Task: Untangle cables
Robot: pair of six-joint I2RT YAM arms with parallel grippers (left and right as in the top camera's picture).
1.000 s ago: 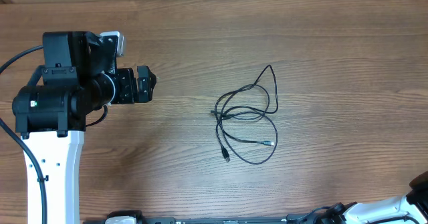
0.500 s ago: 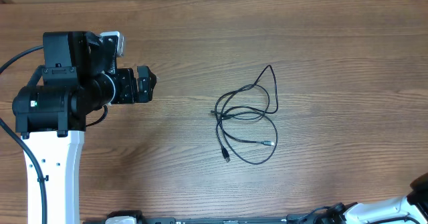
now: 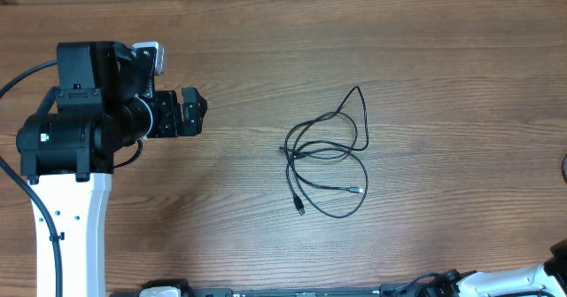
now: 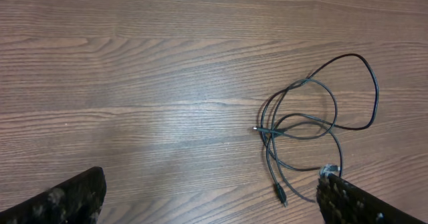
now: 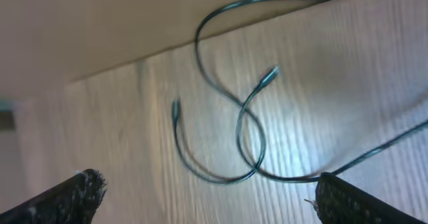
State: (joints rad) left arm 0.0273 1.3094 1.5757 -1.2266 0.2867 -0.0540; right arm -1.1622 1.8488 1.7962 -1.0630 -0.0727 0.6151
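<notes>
Midway across the wooden table [image 3: 443, 49] some of the cables [image 3: 323, 155] lie in one loose tangle of overlapping loops, straight on the wood with no tray or box about. The bunch is drawn out from a narrow loop at its far end to a silvery plug [image 3: 354, 191] nearer the arms' bases. Off to its left the left gripper [image 3: 200, 111] hangs with jaws parted and empty, pointing at the tangle yet well apart, and looks the nearer. The right gripper [image 5: 208, 182], likewise spread and empty, is outside the overhead view.
</notes>
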